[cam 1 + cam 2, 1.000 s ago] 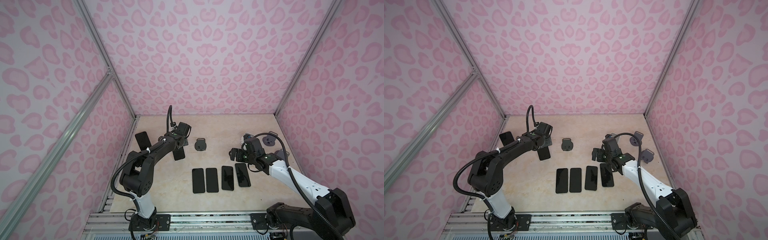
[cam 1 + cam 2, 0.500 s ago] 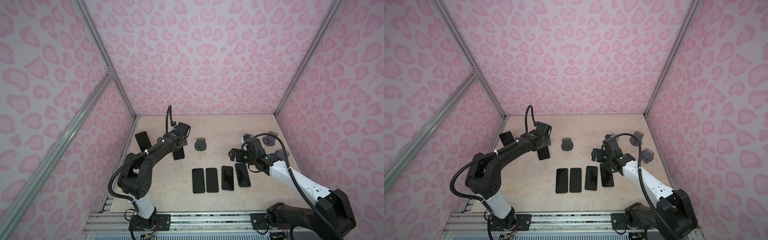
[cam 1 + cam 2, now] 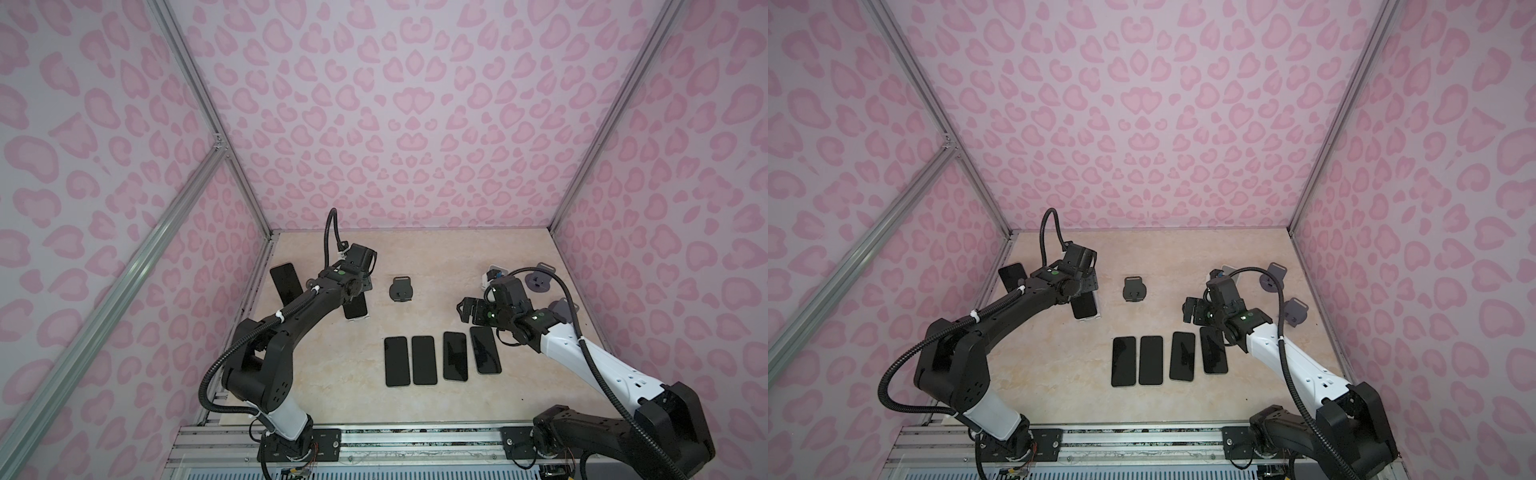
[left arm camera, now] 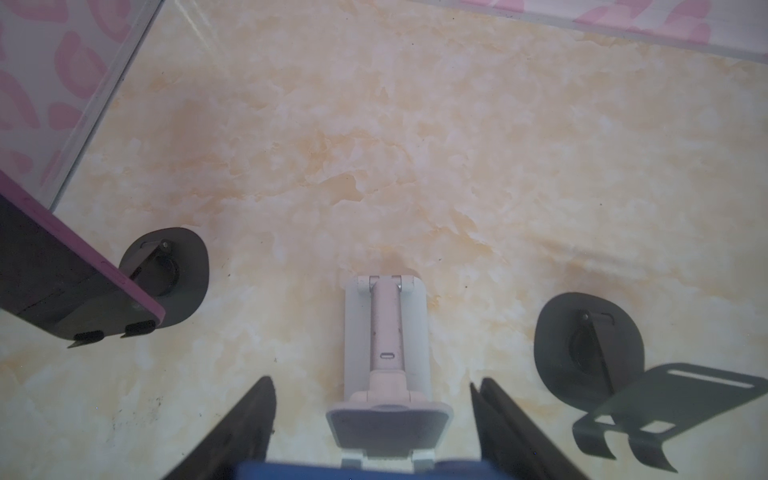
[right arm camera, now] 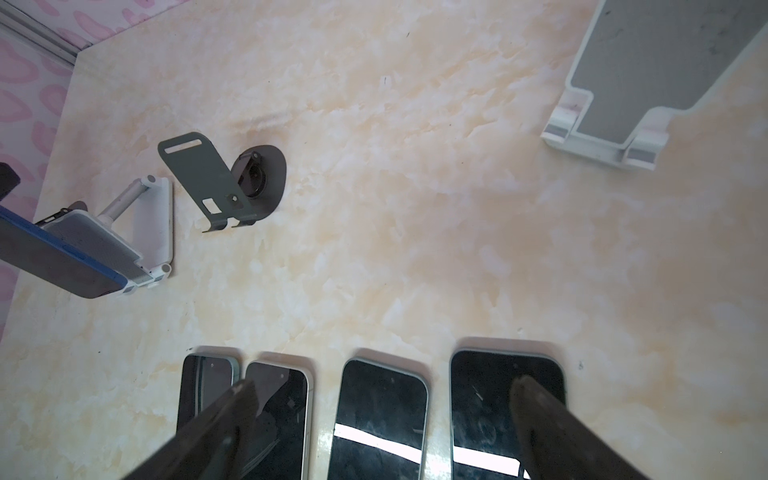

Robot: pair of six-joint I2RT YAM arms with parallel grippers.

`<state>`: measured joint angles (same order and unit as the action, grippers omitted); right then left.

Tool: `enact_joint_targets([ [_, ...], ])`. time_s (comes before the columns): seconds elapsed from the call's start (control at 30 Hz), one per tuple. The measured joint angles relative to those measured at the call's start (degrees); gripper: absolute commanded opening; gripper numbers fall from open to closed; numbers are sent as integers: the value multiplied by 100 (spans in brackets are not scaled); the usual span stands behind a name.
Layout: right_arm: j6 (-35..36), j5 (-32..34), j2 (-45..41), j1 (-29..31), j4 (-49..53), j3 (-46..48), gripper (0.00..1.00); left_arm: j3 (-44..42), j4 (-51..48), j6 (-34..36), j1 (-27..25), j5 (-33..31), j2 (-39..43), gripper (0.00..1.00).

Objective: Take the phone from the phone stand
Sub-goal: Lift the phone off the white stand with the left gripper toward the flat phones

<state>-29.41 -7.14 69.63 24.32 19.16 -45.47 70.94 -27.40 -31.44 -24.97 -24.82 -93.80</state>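
- Far left, a purple-edged phone [image 3: 286, 282] leans on a dark stand [image 4: 174, 274] close to the wall.
- Next, the left gripper [image 4: 372, 379] straddles the blue-edged phone [image 3: 355, 308]. The phone is being lifted, tilted, off the white folding phone stand [image 4: 386, 328]. The gripper's fingers appear to pinch the phone's long sides (the contact lies at the very edge of the wrist view).
- In the centre stands a dark grey round-based stand [image 3: 401, 289]. Nearer the front, four black slab phones [image 3: 424, 359] lie flat in a row on the marbled beige tabletop [image 3: 436, 257].
- On the right, the right gripper [image 5: 382, 382] hovers above that row, jaws spread wide, holding nothing.
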Motion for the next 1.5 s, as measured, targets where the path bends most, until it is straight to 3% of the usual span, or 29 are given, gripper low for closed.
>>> enact_joint_targets([
  [0.33,-24,-42,-11,0,-61,22,97,-247,-275,103,-24,234,538,51],
  [0.87,-149,-142,-39,190,-122,33,96,-1373,-809,17,-354,339,2166,50],
  [1.23,-273,-120,195,597,-214,33,95,-2076,-1189,-361,-791,439,2935,48],
  [1.5,-321,-35,376,756,-297,-59,94,-2339,-1318,-866,-1360,560,3016,47],
])
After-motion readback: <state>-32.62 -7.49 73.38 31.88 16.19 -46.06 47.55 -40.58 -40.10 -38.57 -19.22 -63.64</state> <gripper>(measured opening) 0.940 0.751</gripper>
